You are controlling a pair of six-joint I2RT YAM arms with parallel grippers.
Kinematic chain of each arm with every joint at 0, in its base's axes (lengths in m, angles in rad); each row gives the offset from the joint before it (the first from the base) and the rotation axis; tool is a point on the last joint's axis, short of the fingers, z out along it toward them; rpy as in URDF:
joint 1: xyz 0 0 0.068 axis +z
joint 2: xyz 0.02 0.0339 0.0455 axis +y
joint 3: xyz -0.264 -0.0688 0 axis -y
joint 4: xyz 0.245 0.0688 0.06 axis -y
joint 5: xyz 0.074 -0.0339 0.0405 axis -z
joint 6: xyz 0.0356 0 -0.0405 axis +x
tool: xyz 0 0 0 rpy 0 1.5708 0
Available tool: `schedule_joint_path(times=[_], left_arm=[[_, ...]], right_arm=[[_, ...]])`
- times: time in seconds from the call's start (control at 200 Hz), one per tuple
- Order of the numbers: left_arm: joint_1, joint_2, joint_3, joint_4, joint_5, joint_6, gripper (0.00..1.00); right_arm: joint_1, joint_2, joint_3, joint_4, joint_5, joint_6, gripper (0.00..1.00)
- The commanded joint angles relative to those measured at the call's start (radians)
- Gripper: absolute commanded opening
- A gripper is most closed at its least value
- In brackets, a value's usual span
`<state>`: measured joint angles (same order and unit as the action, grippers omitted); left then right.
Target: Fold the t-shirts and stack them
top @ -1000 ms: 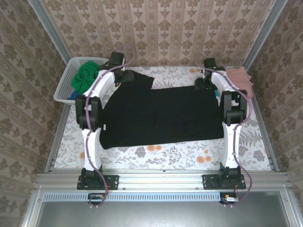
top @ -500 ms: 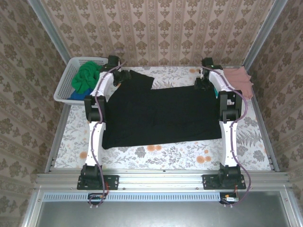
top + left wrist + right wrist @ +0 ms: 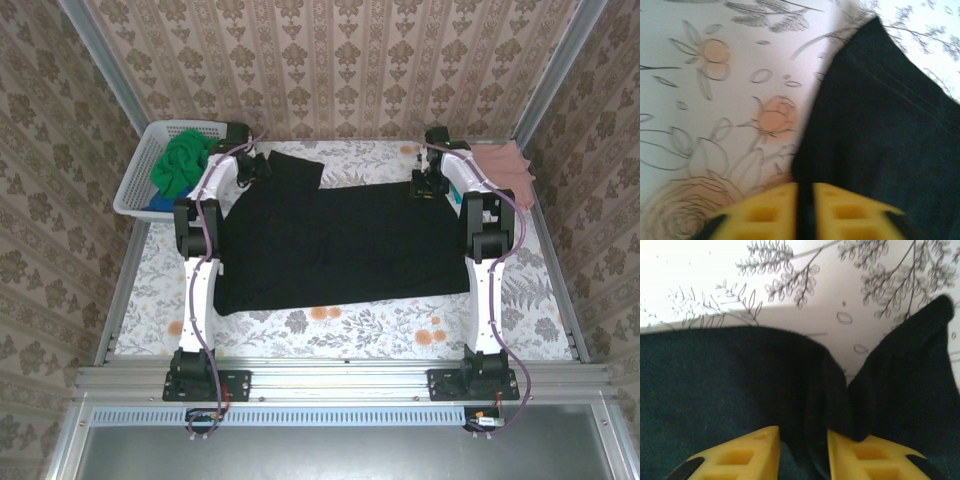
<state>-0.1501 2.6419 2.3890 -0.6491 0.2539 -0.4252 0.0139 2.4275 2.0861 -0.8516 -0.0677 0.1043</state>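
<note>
black tee (image 3: pixel 340 240): spread flat on the table (image 3: pixel 330 325), grippers at the far edge, likely for folding toward the near edge; left gripper (image 3: pixel 805 210) slightly open at its edge; right gripper (image 3: pixel 804 450) open around a raised fold.

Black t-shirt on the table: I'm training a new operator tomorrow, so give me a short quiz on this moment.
1. True or false: the black t-shirt lies spread out on the table.
2. Where is the green t-shirt? A) in the white basket; B) on top of the black t-shirt; C) folded at the table's near edge.
3. Where are the left gripper and the right gripper?
Key: 1 true; 2 A; 3 at the far edge of the black t-shirt.
</note>
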Motion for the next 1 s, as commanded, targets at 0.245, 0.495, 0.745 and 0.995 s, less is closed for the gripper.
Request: schedule_joint_path(times=[0.245, 0.495, 0.745, 0.995], left_arm=[[-0.043, -0.433, -0.344, -0.056, -0.154, 0.132, 0.60], [-0.112, -0.948, -1.047, 0.105, -0.223, 0.054, 0.66], [-0.269, -1.192, -1.566, 0.259, -0.195, -0.101, 0.64], [-0.274, -1.213, -1.712, 0.152, -0.288, -0.164, 0.62]], right_arm=[[0.053, -0.384, -0.336, 0.123, 0.090, 0.096, 0.90], [0.302, -0.784, -0.946, 0.377, 0.198, 0.297, 1.00], [0.539, -0.826, -1.124, 0.331, 0.329, 0.468, 1.00], [0.582, -0.837, -1.258, 0.369, 0.301, 0.547, 1.00]])
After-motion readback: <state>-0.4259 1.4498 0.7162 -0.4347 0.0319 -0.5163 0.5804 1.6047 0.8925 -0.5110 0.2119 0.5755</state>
